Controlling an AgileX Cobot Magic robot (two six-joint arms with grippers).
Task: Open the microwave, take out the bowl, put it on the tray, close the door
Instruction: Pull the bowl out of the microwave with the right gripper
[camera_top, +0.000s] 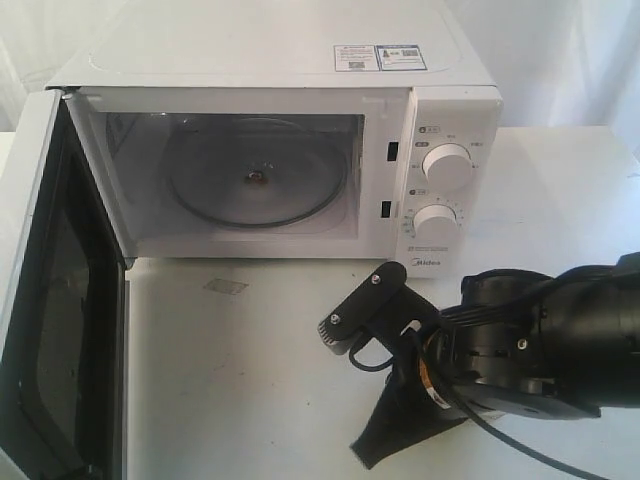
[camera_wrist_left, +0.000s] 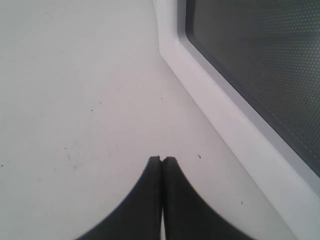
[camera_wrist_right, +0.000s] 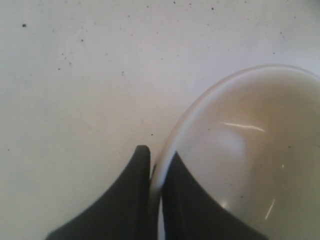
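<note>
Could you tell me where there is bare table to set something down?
Bare table lies in front of the microwave, between the open door and the right gripper holding the bowl. More lies right of the control panel. The right arm crowds the exterior view's lower right.

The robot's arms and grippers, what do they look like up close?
The right arm is a bulky, rounded black housing with silver screws and a thin black cable looping beside it. The left gripper and right gripper each end in two matte black fingers, broad at the base and curving to narrow blunt tips.
</note>
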